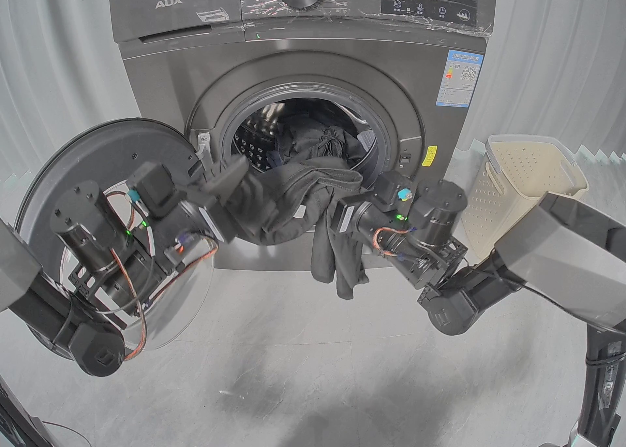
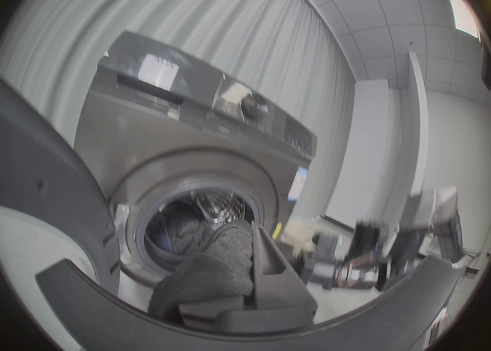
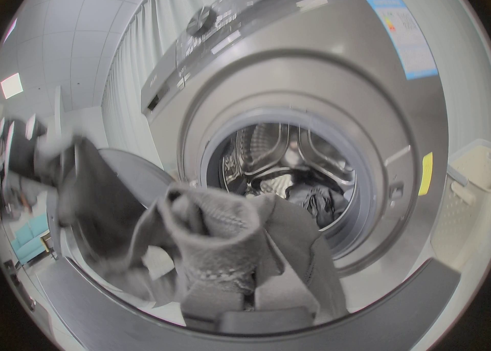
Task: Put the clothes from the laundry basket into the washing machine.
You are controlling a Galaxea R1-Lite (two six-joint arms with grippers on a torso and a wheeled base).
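Observation:
A grey washing machine (image 1: 300, 77) stands ahead with its round door (image 1: 98, 161) swung open to the left. Dark clothes (image 1: 319, 139) lie inside the drum. A dark grey garment (image 1: 293, 197) is stretched in front of the drum opening, held at both ends. My left gripper (image 1: 231, 191) is shut on its left end, seen as grey fabric (image 2: 215, 265) between the fingers. My right gripper (image 1: 339, 210) is shut on its right end (image 3: 215, 234), and a loose part hangs down toward the floor (image 1: 336, 266).
A cream laundry basket (image 1: 521, 187) stands to the right of the machine, behind my right arm. Pale curtains hang behind. The grey floor (image 1: 293, 350) in front of the machine is bare.

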